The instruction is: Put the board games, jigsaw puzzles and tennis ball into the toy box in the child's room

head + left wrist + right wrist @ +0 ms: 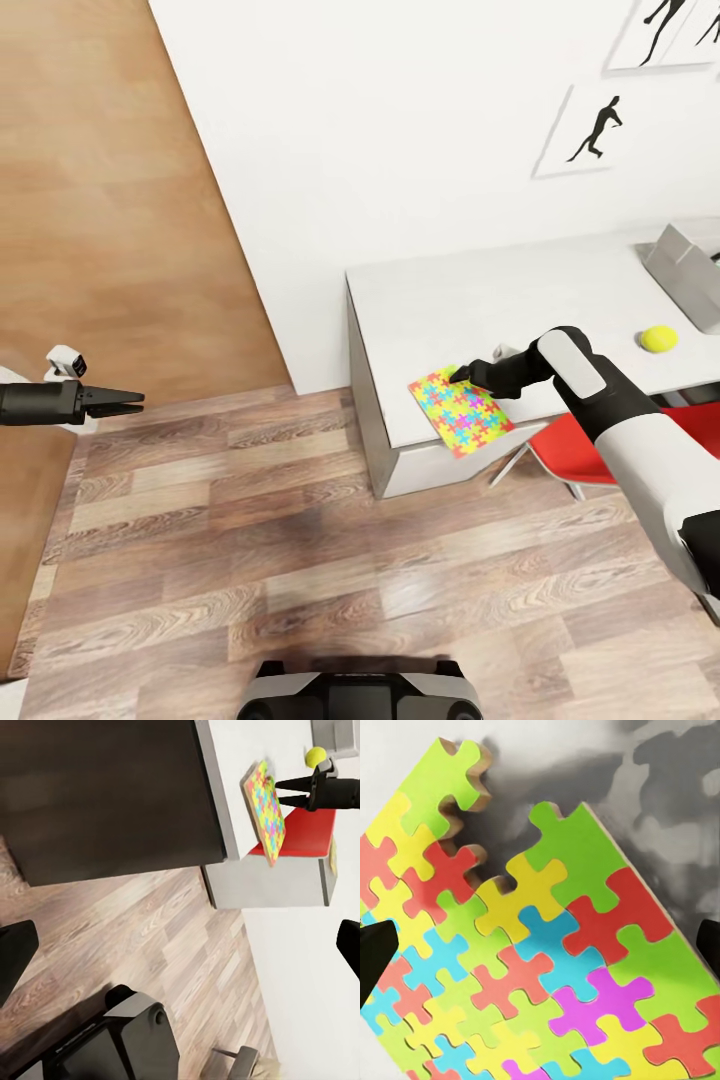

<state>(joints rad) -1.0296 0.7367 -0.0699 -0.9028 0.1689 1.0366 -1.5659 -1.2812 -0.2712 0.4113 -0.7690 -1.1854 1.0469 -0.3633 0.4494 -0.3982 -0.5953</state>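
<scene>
Head view: the white table (560, 290) stands against the white wall, with the wood-plank floor (300, 560) in front of it. 1 jigsaw puzzle (460, 411) lies on the table's front left corner, turned diagonally, with its lower corner poking out past the table edge.

The right gripper (463, 374) sits at the puzzle's upper edge, reaching in from the table side. In the right wrist view its 2 dark fingertips (376, 952) show far apart at either side of the frame, so the claw is spread wide with nothing between the fingers; the puzzle (547, 952) lies close below, with a notch of missing pieces at 1 corner. In the left wrist view the right gripper (289, 789) appears as 2 pointed fingers just beside the puzzle (265, 810); contact cannot be judged.

The tennis ball (658, 339) rests on the table, well apart from the puzzle, near the grey toy box (680, 275) at the table's far right. A red chair (590, 440) is tucked under the table beneath the right arm.

The left gripper (135, 402) hangs over the floor, well away from the table. Its fingers lie close together in the head view, but dark tips stand far apart in its own wrist view; I cannot tell its state.

3 athlete-silhouette pictures (590, 130) hang on the wall.
</scene>
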